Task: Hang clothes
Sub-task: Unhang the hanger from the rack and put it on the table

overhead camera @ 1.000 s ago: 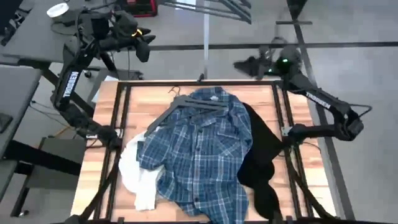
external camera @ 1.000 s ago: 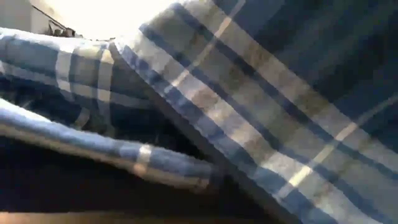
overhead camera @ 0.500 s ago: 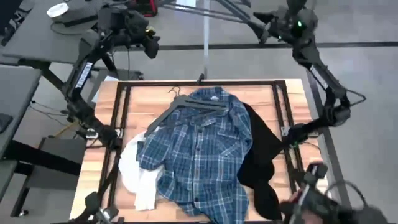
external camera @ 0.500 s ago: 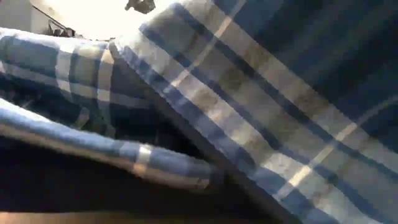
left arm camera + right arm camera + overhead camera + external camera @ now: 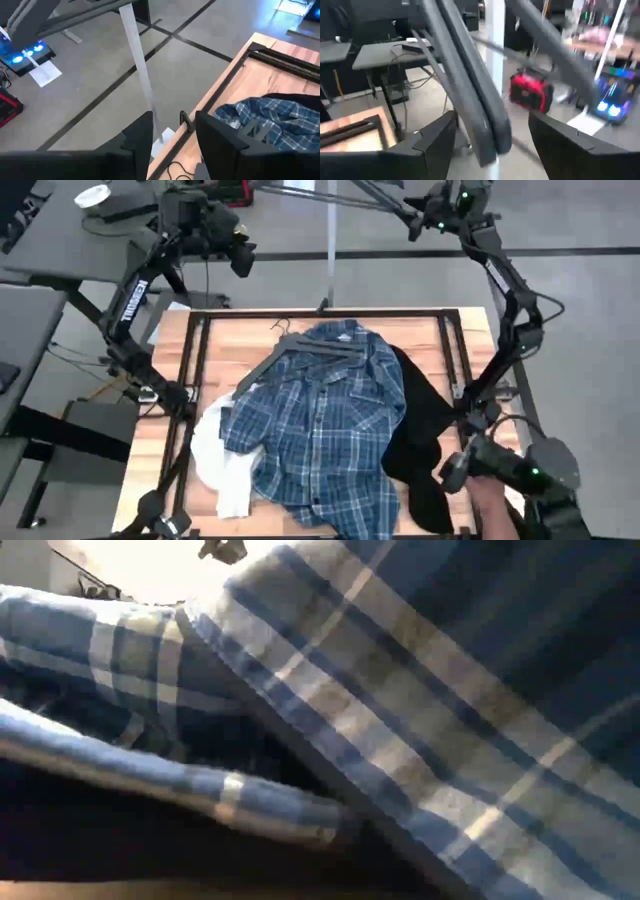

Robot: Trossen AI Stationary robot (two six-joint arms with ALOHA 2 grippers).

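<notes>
The blue-and-white plaid shirt [image 5: 320,420] lies spread on the wooden table, with a dark thin hanger [image 5: 300,348] lying on its collar end. It fills the low view [image 5: 400,720]. The black top [image 5: 420,440] lies under its right side and the white top [image 5: 218,465] under its left side. My left gripper [image 5: 240,255] is open and empty, high beyond the table's far left corner; its wrist view [image 5: 172,135] looks down on the far edge. My right gripper [image 5: 415,220] is open and empty, high beyond the far right corner, facing dark slanting rack bars [image 5: 470,90].
A pale upright pole [image 5: 330,240] stands behind the middle of the table's far edge. A black frame [image 5: 200,340] runs around the tabletop. A person's hand with a dark device [image 5: 500,475] is at the near right corner. Desks stand beyond the left side.
My right gripper has swung away from the table's far edge toward the rack bars. My left gripper has shifted slightly. A person's hand with a dark device has come in at the near right corner. The clothes have not moved.
</notes>
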